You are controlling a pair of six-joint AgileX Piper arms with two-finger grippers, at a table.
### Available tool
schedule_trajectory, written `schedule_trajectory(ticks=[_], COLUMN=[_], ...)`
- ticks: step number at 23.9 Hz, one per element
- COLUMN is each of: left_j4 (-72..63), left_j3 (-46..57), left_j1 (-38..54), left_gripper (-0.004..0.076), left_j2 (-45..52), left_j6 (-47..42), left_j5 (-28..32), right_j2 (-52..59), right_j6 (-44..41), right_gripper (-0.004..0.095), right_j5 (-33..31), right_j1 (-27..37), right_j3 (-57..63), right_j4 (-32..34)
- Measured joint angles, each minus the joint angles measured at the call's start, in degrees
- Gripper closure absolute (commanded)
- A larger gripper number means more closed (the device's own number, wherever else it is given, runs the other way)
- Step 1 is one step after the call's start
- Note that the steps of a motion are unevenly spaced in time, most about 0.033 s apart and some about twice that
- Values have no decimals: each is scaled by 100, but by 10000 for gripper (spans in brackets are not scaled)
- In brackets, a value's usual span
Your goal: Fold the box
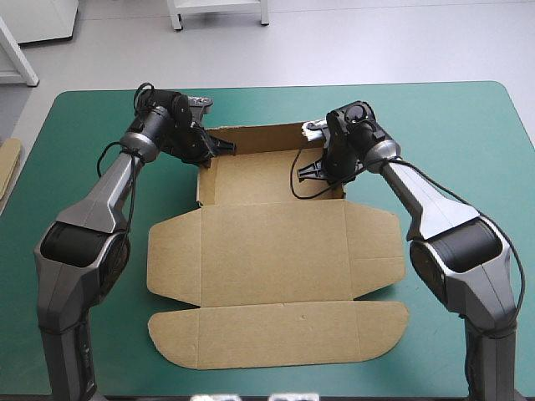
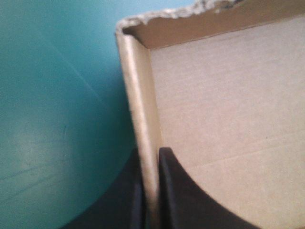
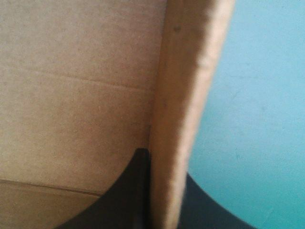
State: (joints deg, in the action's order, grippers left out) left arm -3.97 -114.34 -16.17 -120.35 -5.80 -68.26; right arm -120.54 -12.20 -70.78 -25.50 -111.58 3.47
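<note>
Closest to the viewer, the rounded near flap of the box lies flat on the tabletop with its teal-green cover. The box is a cut sheet of brown corrugated board. Beyond the flap, the broad middle panel and its two side flaps lie flat as well. Only the far part has taken shape: a far wall and two short side walls stand around a floor panel, making a shallow open tray that holds nothing.

The left end effector, a pair of broad black curved fingers, is clamped on the tray's left wall, with one finger outside over the cover and the other inside over the floor panel. Only the thin board lies between them. The right end effector pinches the right wall in the same way.

As I read it, each arm grips its wall to hold it upright and square against the far wall, since nothing is tucked in to lock the corners — loose board like this would likely sag outward once released. The far wall's top edge looks ragged near the left corner.

At the tabletop's left edge, well apart from the box, a strip of more brown board shows
</note>
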Motion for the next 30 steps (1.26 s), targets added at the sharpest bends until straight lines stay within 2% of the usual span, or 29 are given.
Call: schedule_trajectory(ticks=[12,14,19,20,22,24,26,30], left_j4=[18,18,2,2,-37,-65,-146,-188], left_j3=[-5,-5,-77,-106,-243,-423,-553,-627], left_j1=[0,0,0,-6,-6,-11,-22,-35], left_gripper=[729,696,540,489,372,290,243,244], left_j2=[-43,-43,-88,-106,-152,-152,-152,-152], left_j6=[0,0,103,131,197,217,217,240], left_j5=[38,38,19,14,5,-22,-27,-34], right_j2=[-41,-57,-169,-199,-263,-271,-271,-271], right_j6=[5,5,166,186,230,261,261,261], right_gripper=[898,805,568,488,406,403,403,403], right_j5=[12,12,-37,-47,-59,-59,-53,-53], right_j1=[0,0,0,0,-25,-44,-44,-44], right_j3=[-33,-59,-252,-307,-513,-750,-943,-1106], right_j4=[6,14,114,132,167,188,181,174])
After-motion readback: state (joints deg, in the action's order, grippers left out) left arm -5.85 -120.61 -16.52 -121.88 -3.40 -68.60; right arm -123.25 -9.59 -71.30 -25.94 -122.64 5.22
